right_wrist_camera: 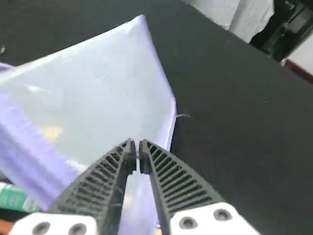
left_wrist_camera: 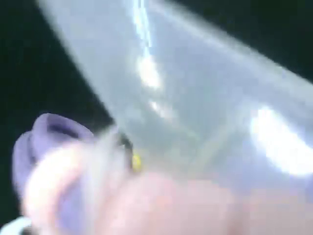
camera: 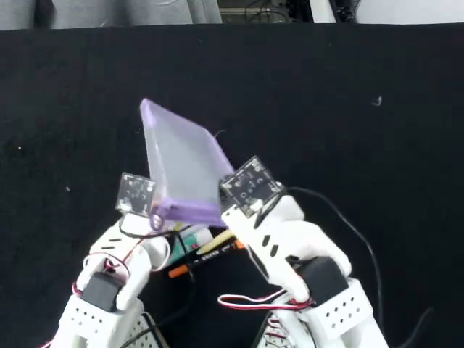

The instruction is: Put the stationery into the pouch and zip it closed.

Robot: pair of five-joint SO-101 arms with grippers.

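Lilac pouch (camera: pixel 181 163), black table (camera: pixel 384 159), seemingly orange pen (camera: pixel 179 272)

1. We see two white-shelled arms in the high view: the left arm (camera: pixel 109 286) at seven o'clock, the right arm (camera: pixel 293 250) at five o'clock.
2. Each carries a square dark camera board (camera: pixel 137 193) dotted with pale points.
3. Red-and-white wires (camera: pixel 250 299) loop at the right arm's six o'clock, and a black cable (camera: pixel 355 232) trails toward four o'clock.
4. The right arm's fingers (right_wrist_camera: pixel 164 183) are black and ribbed, on white mounts (right_wrist_camera: pixel 195 223) with dark screws (right_wrist_camera: pixel 222 214).

Looks like a robotics lab setup to me: table (camera: pixel 377 145) draped in black cloth, two white arms (camera: pixel 290 254) side by side with loose red and black wiring (camera: pixel 250 299), grey curtain (camera: pixel 130 11) hanging behind it.
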